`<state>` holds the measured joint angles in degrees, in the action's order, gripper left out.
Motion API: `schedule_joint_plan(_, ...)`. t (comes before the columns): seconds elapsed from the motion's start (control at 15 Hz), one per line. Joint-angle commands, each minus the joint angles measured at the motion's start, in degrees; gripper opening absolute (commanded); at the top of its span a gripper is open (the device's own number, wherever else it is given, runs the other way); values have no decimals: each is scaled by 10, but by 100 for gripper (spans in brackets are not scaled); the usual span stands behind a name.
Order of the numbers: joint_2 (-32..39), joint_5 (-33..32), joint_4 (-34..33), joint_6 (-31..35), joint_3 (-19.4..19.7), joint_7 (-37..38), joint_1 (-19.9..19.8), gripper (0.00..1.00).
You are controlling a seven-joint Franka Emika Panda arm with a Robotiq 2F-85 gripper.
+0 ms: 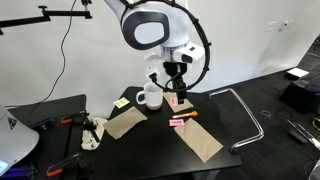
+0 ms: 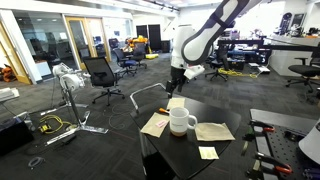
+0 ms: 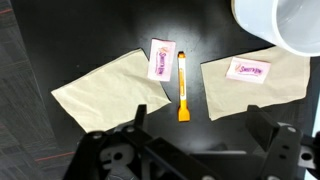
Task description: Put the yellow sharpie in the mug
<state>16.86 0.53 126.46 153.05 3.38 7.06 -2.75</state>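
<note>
The yellow sharpie (image 3: 184, 86) lies flat on the black table between two brown paper sheets, right next to a pink sweetener packet (image 3: 162, 60). It shows small in both exterior views (image 1: 186, 114). The white mug (image 3: 285, 25) stands upright at the top right of the wrist view and shows in both exterior views (image 1: 151, 96) (image 2: 181, 120). My gripper (image 3: 200, 130) hangs above the table, open and empty, with the sharpie just ahead of its fingers. It shows in both exterior views (image 1: 176, 85) (image 2: 177, 85). The mug partly hides the sharpie in the second exterior view.
Three brown paper sheets (image 3: 105, 90) (image 3: 262, 85) lie on the table, one under a second pink sweetener packet (image 3: 250, 72). A small yellow paper note (image 2: 208, 153) lies near the table edge. A bent metal bar (image 1: 248, 112) stands beside the table.
</note>
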Motion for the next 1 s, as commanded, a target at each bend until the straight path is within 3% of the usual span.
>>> schedule_joint_plan(0.0,21,-13,-6,20,15,40,18,100)
schedule_joint_plan(0.93,56,10,-29,10,12,16,2,100)
